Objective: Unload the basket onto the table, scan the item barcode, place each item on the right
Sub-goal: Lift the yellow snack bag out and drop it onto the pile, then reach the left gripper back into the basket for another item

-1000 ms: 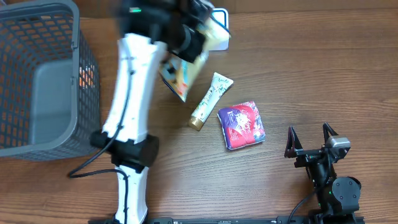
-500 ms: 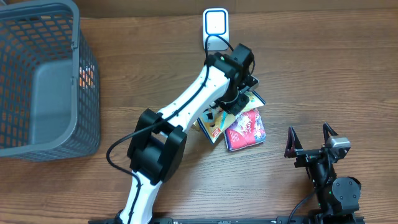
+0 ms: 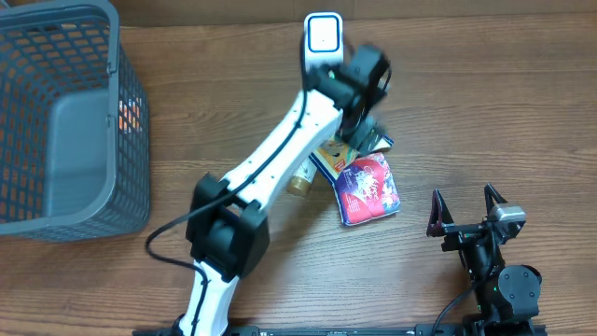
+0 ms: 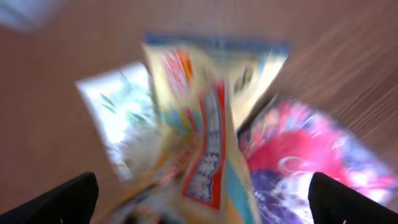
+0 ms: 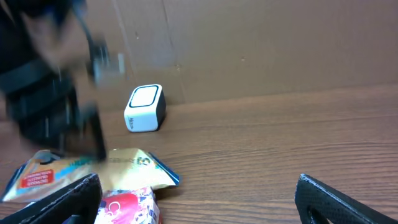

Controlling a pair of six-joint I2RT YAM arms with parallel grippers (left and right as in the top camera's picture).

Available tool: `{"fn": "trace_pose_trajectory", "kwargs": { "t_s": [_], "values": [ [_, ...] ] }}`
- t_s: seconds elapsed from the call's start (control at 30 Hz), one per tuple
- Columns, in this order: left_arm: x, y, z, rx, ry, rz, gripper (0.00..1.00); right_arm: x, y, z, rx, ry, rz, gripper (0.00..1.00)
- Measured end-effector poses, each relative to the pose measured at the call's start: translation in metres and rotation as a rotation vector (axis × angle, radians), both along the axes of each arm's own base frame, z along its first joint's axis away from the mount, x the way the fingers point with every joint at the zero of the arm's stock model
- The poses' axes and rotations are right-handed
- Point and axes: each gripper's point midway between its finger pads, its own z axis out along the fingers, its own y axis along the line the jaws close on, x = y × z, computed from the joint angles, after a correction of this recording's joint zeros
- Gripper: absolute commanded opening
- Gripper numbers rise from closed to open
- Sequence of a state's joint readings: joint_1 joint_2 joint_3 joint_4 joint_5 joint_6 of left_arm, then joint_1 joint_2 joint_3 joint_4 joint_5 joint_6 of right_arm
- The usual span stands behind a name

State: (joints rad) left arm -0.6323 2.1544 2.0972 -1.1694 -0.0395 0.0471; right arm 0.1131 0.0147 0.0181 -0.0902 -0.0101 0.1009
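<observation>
The brown wooden surface [image 3: 485, 103] is occupied at one end by a grey mesh plastic basket [image 3: 28, 56]. The yellow snack packet [image 4: 205, 118] is laid against a red-and-purple foil pouch [image 3: 370, 187], near the white square scanner [image 3: 323, 34]. The left gripper [image 4: 202, 186], above the packet, and the right gripper [image 3: 464, 201] are spread, empty. Set-down is judged done; a straight lift clear is required next.

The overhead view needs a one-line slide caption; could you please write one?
Left end effector over the snack packet below the white scanner; right end effector idle, open.
</observation>
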Motion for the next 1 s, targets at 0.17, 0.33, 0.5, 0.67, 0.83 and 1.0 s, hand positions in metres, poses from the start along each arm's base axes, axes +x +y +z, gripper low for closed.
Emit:
{"fn": "trace_pose_trajectory", "kwargs": {
  "t_s": [0.17,0.33,0.5,0.67,0.83,1.0],
  "values": [
    [0.019,0.024,0.156,-0.182,-0.281,0.063,1.00,0.000,0.000,0.000,0.000,0.000,0.000,1.00],
    [0.014,0.157,0.288,-0.310,-0.542,0.347,1.00,0.000,0.000,0.000,0.000,0.000,0.000,1.00],
    [-0.006,0.322,0.307,-0.308,-0.588,0.843,1.00,0.000,0.000,0.000,0.000,0.000,0.000,1.00],
    [-0.006,0.431,0.266,-0.335,-0.491,1.211,1.00,0.000,0.000,0.000,-0.001,0.000,0.001,1.00],
    [0.002,0.503,0.220,-0.372,-0.412,1.454,1.00,0.000,0.000,0.000,0.000,0.000,0.000,1.00],
    [0.032,0.534,0.175,-0.430,-0.344,1.531,0.97,0.000,0.000,0.000,0.000,0.000,0.001,1.00]
  ]
}}
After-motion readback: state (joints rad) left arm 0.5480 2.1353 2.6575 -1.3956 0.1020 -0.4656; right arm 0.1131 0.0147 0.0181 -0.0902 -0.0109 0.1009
